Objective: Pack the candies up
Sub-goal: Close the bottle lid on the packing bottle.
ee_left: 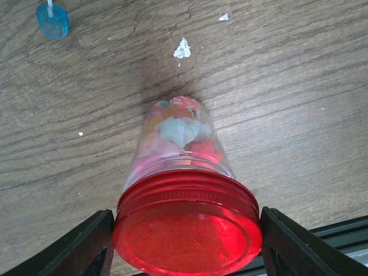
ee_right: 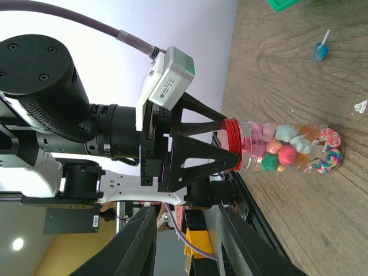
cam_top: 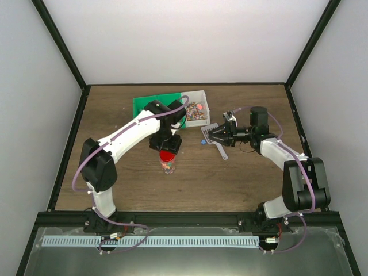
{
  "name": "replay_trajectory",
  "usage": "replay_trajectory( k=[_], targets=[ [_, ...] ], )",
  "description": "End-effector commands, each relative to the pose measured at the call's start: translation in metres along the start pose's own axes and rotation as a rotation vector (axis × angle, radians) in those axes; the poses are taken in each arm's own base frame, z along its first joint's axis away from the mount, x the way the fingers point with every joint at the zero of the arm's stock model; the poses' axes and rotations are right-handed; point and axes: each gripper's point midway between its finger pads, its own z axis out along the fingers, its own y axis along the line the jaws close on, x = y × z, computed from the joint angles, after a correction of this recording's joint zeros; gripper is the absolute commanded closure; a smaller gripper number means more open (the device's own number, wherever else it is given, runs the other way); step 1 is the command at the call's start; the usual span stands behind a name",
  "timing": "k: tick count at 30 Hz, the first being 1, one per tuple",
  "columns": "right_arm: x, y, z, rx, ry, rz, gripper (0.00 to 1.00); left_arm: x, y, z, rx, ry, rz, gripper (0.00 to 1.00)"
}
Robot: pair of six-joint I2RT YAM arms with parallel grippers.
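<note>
On wood-grain table [ee_left: 287,86] | left fingers [ee_left: 86,247] clamp ribbed round red lid [ee_left: 187,230], clear jar [ee_left: 167,164] of candies [ee_right: 287,154] | right fingers [ee_right: 138,241]: cannot tell

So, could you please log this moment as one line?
left gripper: on red lid | jar: upright, candies inside | right gripper: open
</note>
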Motion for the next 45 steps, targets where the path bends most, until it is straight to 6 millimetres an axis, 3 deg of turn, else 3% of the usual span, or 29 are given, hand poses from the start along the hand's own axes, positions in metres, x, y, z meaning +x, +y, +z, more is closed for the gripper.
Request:
replay_trajectory(
  k=[1,8,23,33,45],
  targets=[
    [-0.005,0.014,-0.004,-0.015,-0.001,-0.052,0.69,0.009,0.004,-0.001,-0.021,0.012,0.009,0.32],
    [-0.006,0.012,-0.004,-0.012,-0.002,-0.045,0.69,0.000,-0.002,-0.010,0.005,-0.018,0.011,0.32],
    [-0.007,0.009,-0.003,-0.010,0.000,-0.034,0.69,0.001,-0.009,-0.021,0.051,-0.038,0.010,0.32],
    [-0.007,0.007,-0.003,-0.007,0.000,-0.028,0.69,0.006,-0.011,-0.022,0.073,-0.027,0.015,0.33],
    [-0.007,0.005,-0.003,-0.009,0.004,-0.029,0.69,0.016,0.001,-0.012,0.025,-0.004,0.008,0.33]
  ],
)
